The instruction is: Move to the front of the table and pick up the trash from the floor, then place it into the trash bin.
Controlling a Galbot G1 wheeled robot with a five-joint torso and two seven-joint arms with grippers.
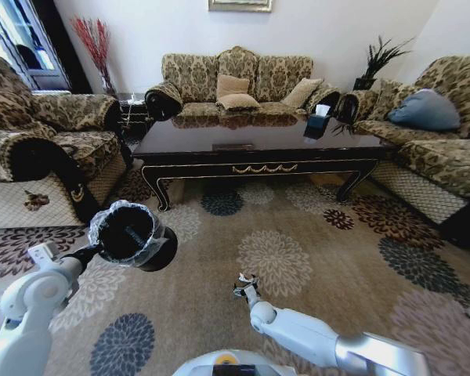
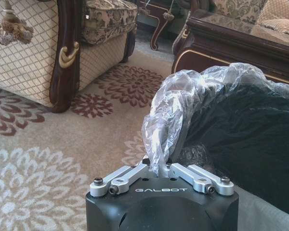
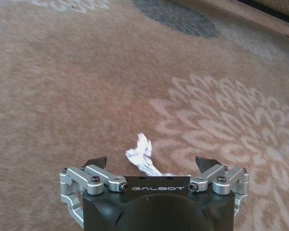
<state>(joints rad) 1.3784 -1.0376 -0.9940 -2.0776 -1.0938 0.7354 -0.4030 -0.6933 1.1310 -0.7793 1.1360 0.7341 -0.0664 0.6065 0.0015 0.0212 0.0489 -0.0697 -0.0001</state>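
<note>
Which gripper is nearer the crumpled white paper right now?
Right. The right gripper is open with the crumpled white paper between its fingers, above the carpet. The left gripper is off to the side, shut on the trash bin.

Home living room, formal style. Three upholstered sofas w/ brown-gold floral fabric and dark carved wood trim (image 1: 236,78) ring a long low dark glossy wooden coffee table w/ curved legs and gold ornament (image 1: 262,155). Beige-brown carpet w/ round flower medallions in cream, brown, dark blue (image 1: 298,243) covers the floor. Throw cushions on the sofas, red dried branches in a corner vase (image 1: 94,43), dark spiky potted plant (image 1: 378,59), framed picture on the white wall (image 1: 240,5), black tissue box (image 1: 318,121) on the table.
</note>
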